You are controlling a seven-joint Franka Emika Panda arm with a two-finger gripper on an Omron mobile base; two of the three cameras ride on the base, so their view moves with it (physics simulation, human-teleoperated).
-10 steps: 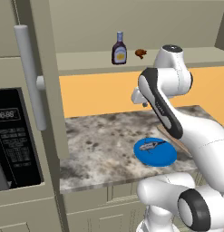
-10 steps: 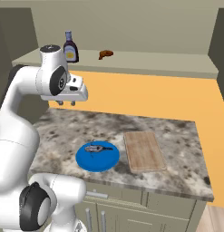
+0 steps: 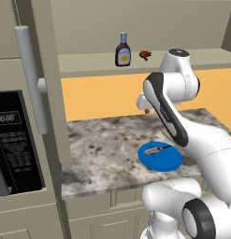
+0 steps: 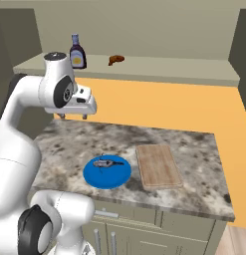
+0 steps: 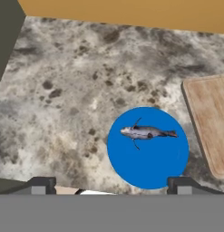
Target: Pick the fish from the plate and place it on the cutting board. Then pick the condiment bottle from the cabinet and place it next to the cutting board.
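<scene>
The gripper [image 4: 73,116] is hanging in the upper left of the right base view, well above the speckled stone counter [image 4: 194,144], with its jaws standing wide apart and nothing between them. In the hand view its two dark fingertips [image 5: 41,185] are showing at the bottom, spread widely, with the counter lying far below them.

The fish [image 5: 147,132] is lying across the upper half of the blue plate [image 5: 149,170], just right of centre in the hand view, its tail pointing toward the right of the frame. In the right base view the plate [image 4: 107,177] is sitting at lower centre, near the counter's front edge, and the cutting board [image 4: 158,165] is lying just beside it to the right, not touching it.

The condiment bottle [image 4: 77,53] is standing upright on the cabinet [image 4: 184,72] shelf at the upper left of that view, with a small brown lump [image 4: 115,60] resting on the shelf to its right, apart from it. An orange wall panel [image 4: 164,107] is running below the shelf.
</scene>
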